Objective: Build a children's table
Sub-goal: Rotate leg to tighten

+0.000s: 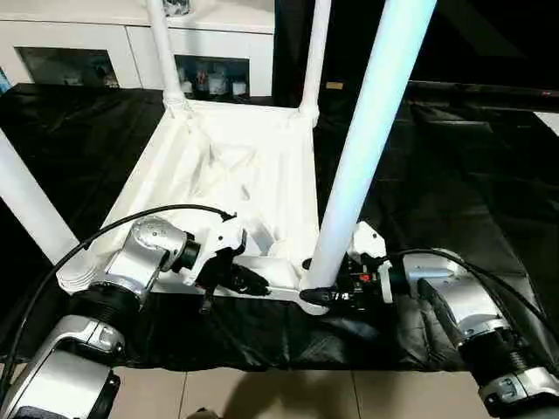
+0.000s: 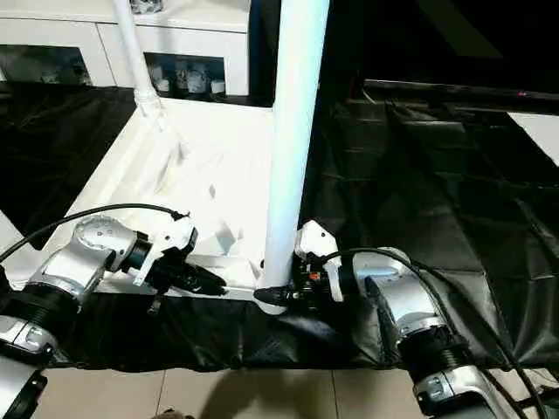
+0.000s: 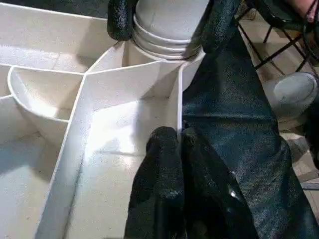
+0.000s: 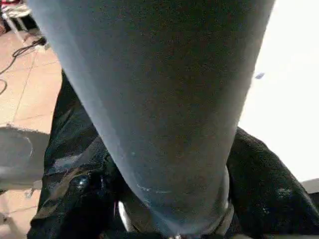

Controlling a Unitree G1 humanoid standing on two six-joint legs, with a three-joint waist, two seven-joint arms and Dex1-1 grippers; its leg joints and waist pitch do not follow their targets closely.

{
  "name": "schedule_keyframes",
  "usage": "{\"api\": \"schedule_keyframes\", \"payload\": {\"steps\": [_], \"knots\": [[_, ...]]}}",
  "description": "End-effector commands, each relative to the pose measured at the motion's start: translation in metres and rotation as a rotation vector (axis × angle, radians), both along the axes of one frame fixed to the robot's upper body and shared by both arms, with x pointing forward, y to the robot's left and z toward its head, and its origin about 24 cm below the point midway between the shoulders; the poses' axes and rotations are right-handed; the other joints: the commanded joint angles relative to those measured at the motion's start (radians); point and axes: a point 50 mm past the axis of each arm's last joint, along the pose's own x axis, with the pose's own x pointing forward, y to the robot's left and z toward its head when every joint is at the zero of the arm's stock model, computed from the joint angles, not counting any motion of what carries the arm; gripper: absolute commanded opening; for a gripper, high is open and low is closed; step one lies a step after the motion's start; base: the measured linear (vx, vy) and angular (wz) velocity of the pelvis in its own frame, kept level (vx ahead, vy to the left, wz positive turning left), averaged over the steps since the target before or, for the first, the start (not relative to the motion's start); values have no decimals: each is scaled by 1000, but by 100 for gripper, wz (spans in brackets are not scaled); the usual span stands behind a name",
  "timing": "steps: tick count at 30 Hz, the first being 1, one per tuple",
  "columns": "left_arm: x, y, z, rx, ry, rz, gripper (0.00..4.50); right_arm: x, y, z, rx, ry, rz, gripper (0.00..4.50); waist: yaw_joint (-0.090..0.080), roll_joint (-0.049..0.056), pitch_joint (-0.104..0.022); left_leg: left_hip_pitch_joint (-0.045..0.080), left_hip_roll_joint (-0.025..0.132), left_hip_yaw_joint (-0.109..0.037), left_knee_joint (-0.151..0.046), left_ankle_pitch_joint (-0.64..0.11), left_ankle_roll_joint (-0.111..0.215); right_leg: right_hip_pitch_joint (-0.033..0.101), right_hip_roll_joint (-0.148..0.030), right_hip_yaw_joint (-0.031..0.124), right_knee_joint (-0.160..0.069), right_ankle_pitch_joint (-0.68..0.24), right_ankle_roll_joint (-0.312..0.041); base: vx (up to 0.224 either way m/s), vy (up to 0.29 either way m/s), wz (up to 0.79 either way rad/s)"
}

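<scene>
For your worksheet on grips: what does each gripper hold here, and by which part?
The right gripper clasps the near-right table leg at its base, just above the corner socket. The left gripper, fingers together, pinches the upturned tabletop's near rim.

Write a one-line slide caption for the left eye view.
Upside-down children's table on black sheet: right end effector grips the near-corner leg at its base; closed left end effector rests at the near rim.

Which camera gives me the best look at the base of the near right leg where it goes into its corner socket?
The left wrist view: the leg's ringed base sits in the corner socket, between the right gripper's fingers. The eye views show that joint from above, partly hidden by the right gripper. The right wrist view shows the leg's shaft close up.
</scene>
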Motion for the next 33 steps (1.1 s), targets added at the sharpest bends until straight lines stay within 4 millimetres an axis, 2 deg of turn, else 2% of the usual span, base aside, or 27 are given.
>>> {"api": "schedule_keyframes", "payload": {"steps": [1,2,3,4,5,6,8,9,10,11,13,14,16,18,19,21,22,24,25,27,28,30,33], "knots": [[-2,-5,-13,34,13,72,0,2,7,-7,14,-10,-129,259,-2,3,-46,15,24,-7,-70,-320,-3,30,-36,20,-71,-277,-206,0,0,0],[-1,-10,-15,18,9,118,0,6,8,-10,25,-29,-257,259,-8,3,-43,15,21,-12,-74,-349,-19,26,-40,22,-79,-353,-182,0,0,0],[-1,-13,-16,10,7,140,0,8,8,-12,28,-36,-311,259,-8,3,-43,15,21,-12,-74,-349,-19,26,-40,22,-79,-353,-182,0,0,0],[-1,-17,-18,0,3,168,0,10,10,-14,28,-41,-375,259,-14,1,-43,13,21,-17,-78,-364,-36,27,-42,20,-81,-405,-161,0,0,0],[0,-26,-19,-16,-9,213,0,13,12,-18,24,-36,-478,259,-26,1,-39,17,20,-21,-80,-409,-48,20,-42,18,-91,-485,-135,0,0,0],[-1,-30,-20,-24,-9,225,0,15,13,-20,29,-32,-525,259,-30,-1,-39,18,17,-22,-79,-420,-47,19,-41,17,-95,-513,-125,0,0,0],[-2,-40,-22,-42,-7,256,0,18,17,-23,37,-19,-636,258,-41,4,-40,16,17,-27,-80,-433,-45,17,-42,17,-99,-545,-108,0,0,0],[-2,-52,-23,-58,-9,287,0,21,22,-26,35,-8,-718,258,-49,3,-39,13,16,-27,-82,-437,-47,15,-40,16,-101,-540,-106,0,0,0],[-2,-56,-23,-64,-9,299,0,21,23,-28,33,-3,-748,258,-50,2,-40,16,15,-27,-81,-440,-48,13,-39,15,-103,-545,-103,0,0,0],[-1,-68,-23,-79,-31,338,0,24,31,-30,31,0,-814,258,-57,2,-39,19,14,-26,-79,-455,-40,8,-36,16,-108,-546,-101,0,0,0],[-1,-75,-23,-88,-34,351,0,25,36,-30,26,2,-838,257,-59,2,-38,20,13,-25,-77,-462,-38,4,-35,16,-110,-556,-97,0,0,0],[-1,-83,-22,-83,-52,351,0,27,46,-28,30,-3,-865,257,-58,0,-39,20,12,-26,-77,-459,-33,5,-36,16,-112,-568,-87,0,0,0],[-1,-87,-24,-52,-73,338,0,30,52,-23,47,-23,-875,257,-59,1,-40,19,11,-26,-78,-457,-29,5,-35,16,-114,-566,-73,0,0,0],[0,-86,-25,-36,-84,347,0,31,53,-19,75,-43,-867,257,-58,3,-42,16,12,-25,-80,-447,-24,8,-33,17,-111,-521,-77,0,0,0],[0,-83,-25,-31,-84,352,0,32,49,-15,106,-68,-851,311,-58,7,-42,16,14,-24,-82,-447,-25,8,-32,18,-109,-487,-88,0,0,0],[1,-77,-24,-27,-86,355,0,32,45,-12,116,-88,-813,327,-58,6,-43,15,14,-23,-81,-445,-22,10,-30,17,-105,-456,-99,0,0,0],[2,-76,-24,-25,-87,351,0,32,43,-12,115,-95,-802,334,-55,8,-48,13,16,-20,-79,-411,-15,15,-30,20,-98,-380,-122,0,0,0],[2,-71,-22,-24,-86,343,0,32,38,-11,112,-97,-774,359,-53,7,-48,9,16,-15,-78,-372,-2,17,-27,20,-92,-310,-147,0,0,0],[2,-68,-22,-26,-89,336,0,32,37,-11,112,-101,-754,359,-53,3,-49,9,16,-14,-76,-366,2,20,-27,20,-91,-302,-152,0,0,0],[2,-61,-18,-44,-76,287,0,30,30,-9,101,-106,-675,373,-51,6,-51,6,15,-14,-75,-338,9,25,-29,21,-87,-273,-164,0,0,0],[2,-61,-18,-44,-76,287,0,30,30,-9,101,-106,-675,373,-51,5,-54,3,15,-13,-72,-304,19,31,-29,20,-80,-223,-175,0,0,0],[-1,-51,-12,-70,-55,203,0,26,19,-6,87,-117,-529,373,-48,4,-59,2,15,-10,-65,-234,40,39,-28,19,-68,-114,-207,0,0,0],[-2,-45,-7,-99,-9,155,0,22,11,-3,81,-102,-390,373,-46,6,-61,4,15,-5,-56,-180,77,42,-27,19,-56,-10,-247,0,0,0]]}}
